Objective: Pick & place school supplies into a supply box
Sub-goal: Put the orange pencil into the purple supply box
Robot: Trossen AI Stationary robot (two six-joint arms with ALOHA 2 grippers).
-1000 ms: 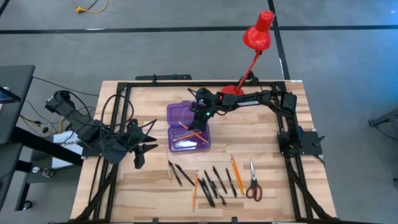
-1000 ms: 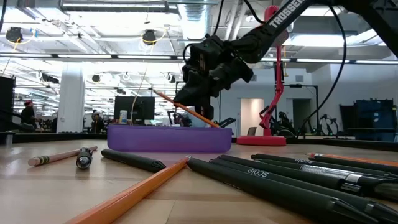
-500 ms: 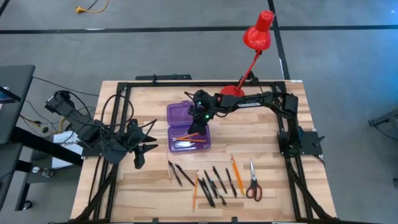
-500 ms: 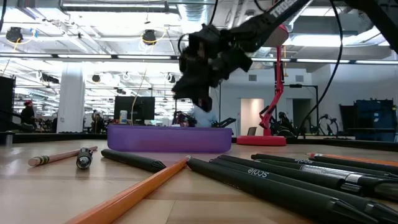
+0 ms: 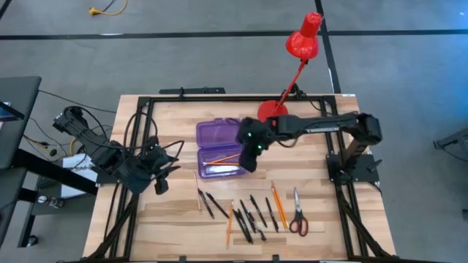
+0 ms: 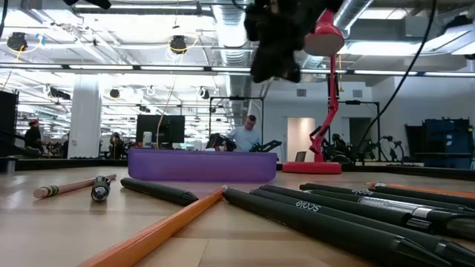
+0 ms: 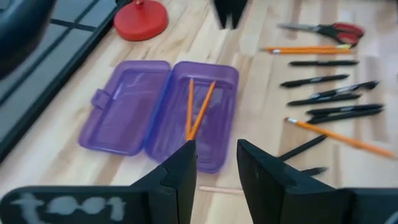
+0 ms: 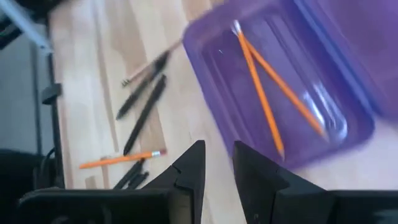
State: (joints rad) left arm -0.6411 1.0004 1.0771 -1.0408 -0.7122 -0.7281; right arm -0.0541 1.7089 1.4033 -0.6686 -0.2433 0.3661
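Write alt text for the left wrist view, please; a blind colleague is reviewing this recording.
An open purple supply box lies on a wooden table with two orange pencils crossed in its tray and its lid empty beside it. Black pens, more pencils and red-handled scissors lie beyond, near a red lamp base. The left gripper frames the view, holding nothing.

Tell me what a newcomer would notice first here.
The open purple supply box sits mid-table with two orange pencils crossed inside. The right gripper hangs just beside it, jaws slightly apart and empty. A red desk lamp leans over the far edge, and pens, pencils and red-handled scissors line the near side.
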